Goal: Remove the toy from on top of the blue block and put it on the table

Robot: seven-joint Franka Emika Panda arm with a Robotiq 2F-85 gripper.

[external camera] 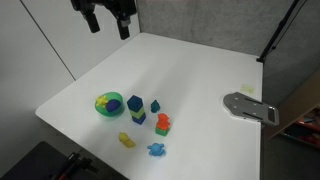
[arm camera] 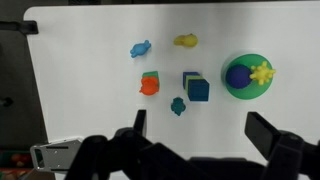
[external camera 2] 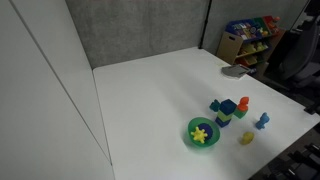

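The teal-green toy point(arm camera: 178, 105) with a pointed top stands on the white table point(arm camera: 90, 90), just beside the dark blue block point(arm camera: 197, 89) with a small gap between them. Both exterior views show the toy point(external camera: 155, 105) point(external camera 2: 215, 105) next to the block point(external camera: 136, 103) point(external camera 2: 228, 106). The block seems to rest on a greenish piece. My gripper point(arm camera: 200, 128) is open and empty, high above the table and short of the toys. In an exterior view it hangs over the far edge point(external camera: 108, 20).
An orange-red toy point(arm camera: 149, 84), a flat light-blue toy point(arm camera: 140, 48) and a yellow toy point(arm camera: 185, 41) lie near the block. A green bowl point(arm camera: 240, 92) holds a dark blue ball and a yellow star-shaped toy. A grey metal object point(external camera: 250, 107) lies at the table's edge.
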